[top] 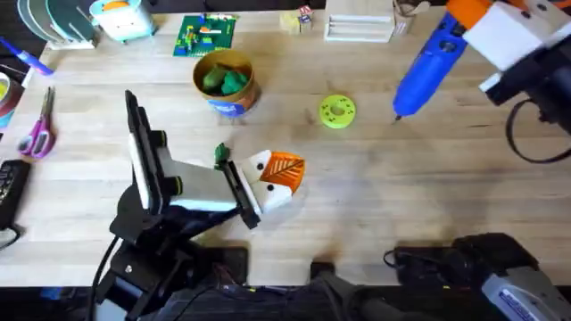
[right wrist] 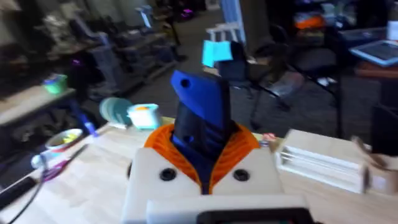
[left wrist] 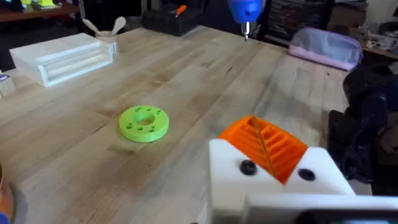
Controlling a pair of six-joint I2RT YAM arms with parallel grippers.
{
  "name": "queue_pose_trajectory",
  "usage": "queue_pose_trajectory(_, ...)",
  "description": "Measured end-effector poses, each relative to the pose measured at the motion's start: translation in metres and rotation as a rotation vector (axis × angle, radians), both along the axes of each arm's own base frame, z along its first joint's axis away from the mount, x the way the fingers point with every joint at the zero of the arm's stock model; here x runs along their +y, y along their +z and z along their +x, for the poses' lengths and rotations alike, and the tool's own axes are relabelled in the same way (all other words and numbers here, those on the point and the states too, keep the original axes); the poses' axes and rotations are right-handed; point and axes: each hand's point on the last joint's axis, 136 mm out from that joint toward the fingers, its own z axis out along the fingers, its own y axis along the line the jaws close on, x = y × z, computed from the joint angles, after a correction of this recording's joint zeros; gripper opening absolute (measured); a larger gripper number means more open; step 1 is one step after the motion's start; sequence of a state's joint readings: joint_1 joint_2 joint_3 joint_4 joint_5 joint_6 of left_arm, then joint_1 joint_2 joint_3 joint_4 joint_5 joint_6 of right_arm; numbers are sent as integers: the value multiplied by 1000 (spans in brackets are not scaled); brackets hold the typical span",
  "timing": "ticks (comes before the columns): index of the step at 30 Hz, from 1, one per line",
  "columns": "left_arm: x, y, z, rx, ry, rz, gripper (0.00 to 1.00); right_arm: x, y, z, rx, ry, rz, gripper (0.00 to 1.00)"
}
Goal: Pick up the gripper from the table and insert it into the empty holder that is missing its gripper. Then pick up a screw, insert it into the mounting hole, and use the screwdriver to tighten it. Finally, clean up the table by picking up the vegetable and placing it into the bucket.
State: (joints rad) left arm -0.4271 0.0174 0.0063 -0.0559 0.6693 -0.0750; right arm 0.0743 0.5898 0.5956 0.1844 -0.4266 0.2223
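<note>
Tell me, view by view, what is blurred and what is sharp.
Overhead: table grain and bucket sharp; the screwdriver slightly soft. Left wrist: green disc crisp, far shelves soft. Right wrist: whole picture smeared, the room behind most of all, the right gripper and its blue handle less so.

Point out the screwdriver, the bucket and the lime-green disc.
screwdriver (top: 428, 67), overhead view, middle of its blue body.
bucket (top: 234, 105), overhead view, blue-and-white label on its side.
lime-green disc (left wrist: 144, 122), left wrist view, its top face.
</note>
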Motion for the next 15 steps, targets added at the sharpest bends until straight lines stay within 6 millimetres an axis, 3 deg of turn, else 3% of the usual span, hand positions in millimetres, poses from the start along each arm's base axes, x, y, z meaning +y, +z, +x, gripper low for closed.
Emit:
queue_pose_trajectory(7,0,0,0,0,0,0,9,86,27,-29,-107,315,100,24)
queue_pose_trajectory(15,0,0,0,0,0,0,9,150,51,-54,-271,510,163,24)
